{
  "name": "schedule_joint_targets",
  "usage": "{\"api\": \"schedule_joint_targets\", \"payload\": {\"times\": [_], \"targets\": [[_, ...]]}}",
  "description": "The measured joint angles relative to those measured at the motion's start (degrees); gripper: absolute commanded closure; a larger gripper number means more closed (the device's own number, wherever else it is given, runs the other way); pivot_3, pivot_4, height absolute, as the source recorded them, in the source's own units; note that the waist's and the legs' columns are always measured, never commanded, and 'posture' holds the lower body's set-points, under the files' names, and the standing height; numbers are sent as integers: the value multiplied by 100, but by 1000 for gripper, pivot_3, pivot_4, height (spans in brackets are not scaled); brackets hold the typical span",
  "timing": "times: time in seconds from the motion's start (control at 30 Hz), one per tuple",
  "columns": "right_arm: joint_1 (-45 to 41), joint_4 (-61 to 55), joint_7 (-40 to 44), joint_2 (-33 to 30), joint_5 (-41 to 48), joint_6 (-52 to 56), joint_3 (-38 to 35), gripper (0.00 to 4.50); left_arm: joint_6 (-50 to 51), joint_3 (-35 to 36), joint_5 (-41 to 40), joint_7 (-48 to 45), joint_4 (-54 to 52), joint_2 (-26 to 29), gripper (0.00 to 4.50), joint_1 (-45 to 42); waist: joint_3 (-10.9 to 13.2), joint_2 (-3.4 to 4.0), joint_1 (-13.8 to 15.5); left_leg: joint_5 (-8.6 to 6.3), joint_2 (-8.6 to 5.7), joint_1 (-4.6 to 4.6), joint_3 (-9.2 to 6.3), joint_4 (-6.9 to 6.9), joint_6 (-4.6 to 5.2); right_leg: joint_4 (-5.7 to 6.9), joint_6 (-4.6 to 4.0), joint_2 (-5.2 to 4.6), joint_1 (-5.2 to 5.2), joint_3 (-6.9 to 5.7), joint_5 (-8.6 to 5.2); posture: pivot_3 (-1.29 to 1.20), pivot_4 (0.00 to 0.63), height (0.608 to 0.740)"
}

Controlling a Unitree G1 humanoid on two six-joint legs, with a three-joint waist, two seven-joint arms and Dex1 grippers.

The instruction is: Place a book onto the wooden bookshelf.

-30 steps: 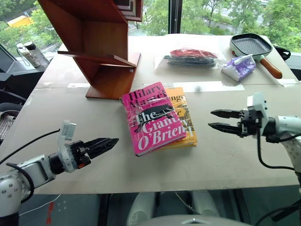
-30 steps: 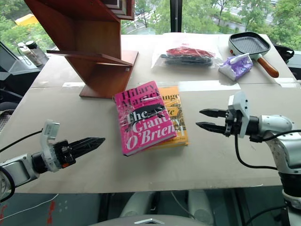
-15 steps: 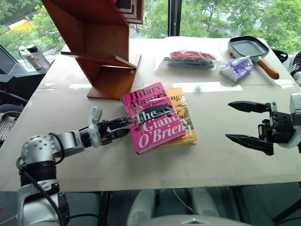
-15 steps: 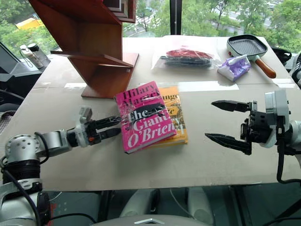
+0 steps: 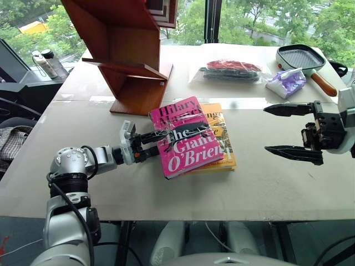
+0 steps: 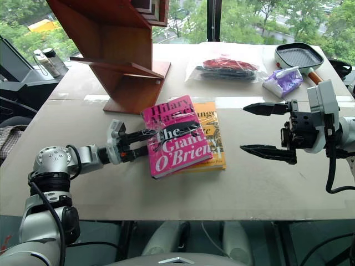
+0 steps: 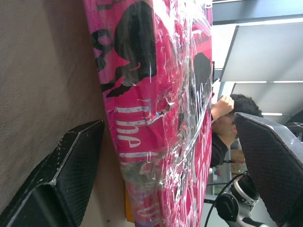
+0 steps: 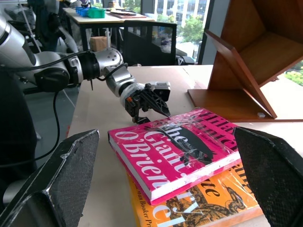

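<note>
Matte beige table point(image 5: 277, 183): glossy pink book point(image 5: 186, 137) betw spread left pincer point(image 5: 148, 145); right pincer point(image 5: 288, 130) agape

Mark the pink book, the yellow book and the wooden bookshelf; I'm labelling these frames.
pink book point(image 5: 186, 145), left eye view, front cover.
yellow book point(image 5: 226, 157), left eye view, exposed cover strip.
wooden bookshelf point(image 5: 125, 41), left eye view, upright panel.

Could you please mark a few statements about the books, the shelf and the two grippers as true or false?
1. The pink book lies on top of a yellow book. True.
2. The pink book already rests on the wooden bookshelf. False: it lies on the table.
3. The left gripper straddles the pink book's edge, jaws open. True.
4. The right gripper holds the frying pan. False: it hovers open and empty.
</note>
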Motion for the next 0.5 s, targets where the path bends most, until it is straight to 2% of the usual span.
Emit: {"api": "schedule_joint_targets", "payload": {"times": [0.1, 0.2, 0.23, 0.33, 0.5], "targets": [[19, -5, -6, -67, -26, 0, 0, 0, -295, -358, 431, -655, 105, -64, 2363, -30, 0, 1, 6, 12, -4, -5, -1, 2, -21, -2, 0, -6, 0, -2, 0, 0, 150, 740], [105, -10, -19, -94, -33, 2, -2, 0, -637, -581, 775, -1364, 325, -107, 3704, -116, -3, 5, 10, 13, -4, -4, -4, 1, -21, -2, 0, -8, 1, -7, 0, 0, 150, 740], [130, -14, -29, -102, -34, 6, -3, 0, -714, -654, 883, -1582, 384, -107, 3911, -138, -10, 16, 12, 12, -5, -4, -6, 2, -19, -2, 0, -10, 4, -10, 0, 0, 150, 740], [220, -60, -79, -129, -33, 27, -3, 0, -949, -764, 1154, -2047, 486, -144, 3915, -144, -32, 55, 18, 1, -19, 0, -11, 2, 4, -2, 2, -22, 9, -13, -1, 0, 150, 740], [246, -134, -182, -166, 28, 110, -60, 0, -775, -382, 1059, -2275, 32, 64, 3916, 158, -18, 31, -64, 1, -8, -26, -17, 3, 4, -1, 2, -22, -15, -12, -1, 0, 150, 740]]}}
